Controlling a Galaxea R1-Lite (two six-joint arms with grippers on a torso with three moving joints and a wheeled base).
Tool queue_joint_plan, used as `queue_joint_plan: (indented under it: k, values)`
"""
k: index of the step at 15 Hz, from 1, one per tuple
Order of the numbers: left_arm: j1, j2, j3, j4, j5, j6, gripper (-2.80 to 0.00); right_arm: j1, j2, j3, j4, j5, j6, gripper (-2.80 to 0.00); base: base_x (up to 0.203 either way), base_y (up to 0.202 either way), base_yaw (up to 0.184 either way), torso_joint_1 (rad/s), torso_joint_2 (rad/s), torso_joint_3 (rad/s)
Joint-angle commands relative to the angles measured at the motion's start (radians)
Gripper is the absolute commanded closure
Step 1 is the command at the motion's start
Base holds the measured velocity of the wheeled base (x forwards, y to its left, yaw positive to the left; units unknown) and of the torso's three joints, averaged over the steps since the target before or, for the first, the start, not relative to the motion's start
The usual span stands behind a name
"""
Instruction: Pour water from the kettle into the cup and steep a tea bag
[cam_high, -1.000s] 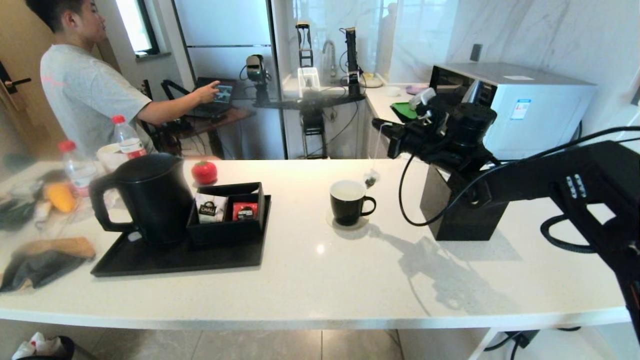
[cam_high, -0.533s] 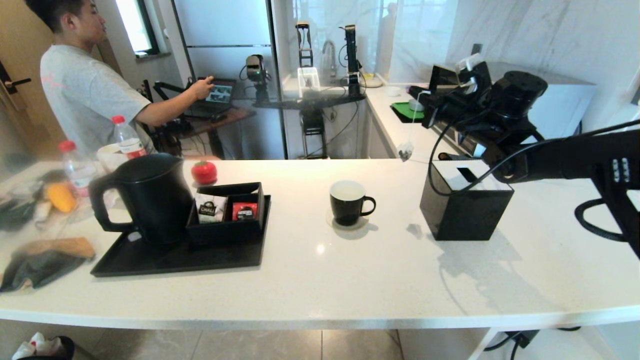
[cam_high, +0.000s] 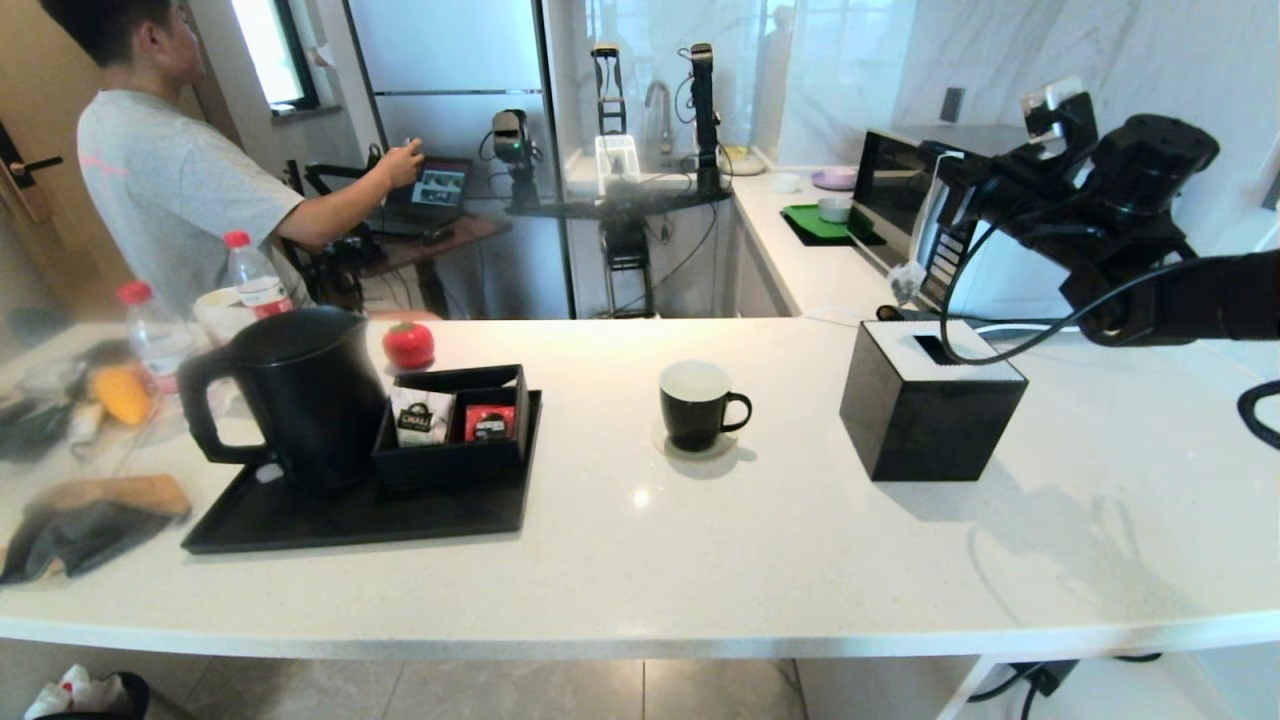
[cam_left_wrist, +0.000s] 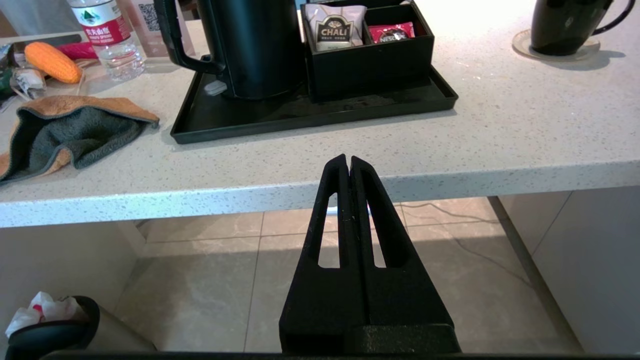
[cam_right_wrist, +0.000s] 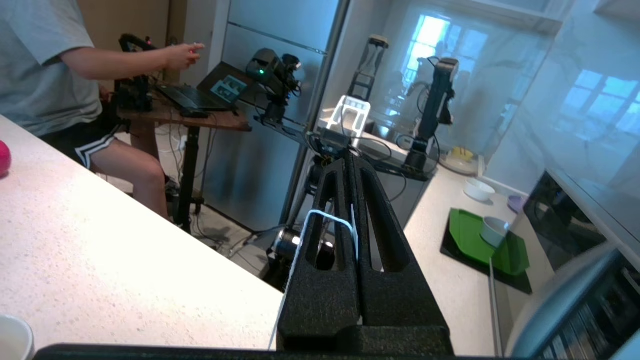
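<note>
Swinging away from the cup (cam_high: 696, 403), the right pincer (cam_high: 948, 182) now hangs high over the black box (cam_high: 930, 400), where a second ago it was just above the cup's rim. Its jaws are clenched on the thin white string (cam_right_wrist: 327, 218), and the tea bag (cam_high: 906, 279) dangles below, above the box's top slot and well apart from the cup. The bag looks done steeping, so the step in hand is probably discarding it; the next move calls for lowering the bag squarely over the slot before letting go. The cup stands on its coaster on the table (cam_high: 700, 560); whether it holds water I cannot tell. The kettle (cam_high: 295, 395) sits on the black tray (cam_high: 350, 520) beside an organiser holding two packets. The left pincer (cam_left_wrist: 349, 165) is parked below the table edge, clenched on nothing.
</note>
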Motion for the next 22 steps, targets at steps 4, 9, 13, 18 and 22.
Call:
queue_joint_plan:
  k: [4,9,13,18,22]
  values:
    - [0.000,0.000,0.000,0.000,-0.001,0.001,0.00,-0.029,-0.055,0.175,-0.078,0.003,-0.003,0.00,0.000,0.000,0.000,0.000,0.00,0.000]
    - [0.000,0.000,0.000,0.000,0.000,0.001,0.00,-0.056,-0.125,0.408,-0.190,0.003,-0.022,0.00,0.000,0.000,0.000,0.000,0.00,0.000]
    - [0.000,0.000,0.000,0.000,0.000,0.001,0.00,-0.067,-0.201,0.579,-0.271,0.005,-0.023,0.00,0.000,0.000,0.000,0.000,0.00,0.000]
    - [0.000,0.000,0.000,0.000,-0.001,0.001,0.00,-0.105,-0.244,0.614,-0.289,0.006,-0.020,0.00,0.000,0.000,0.000,0.000,0.00,0.000]
    - [0.000,0.000,0.000,0.000,0.000,0.000,0.00,-0.163,-0.272,0.625,-0.283,0.066,-0.018,0.00,0.000,0.000,0.000,0.000,0.00,0.000]
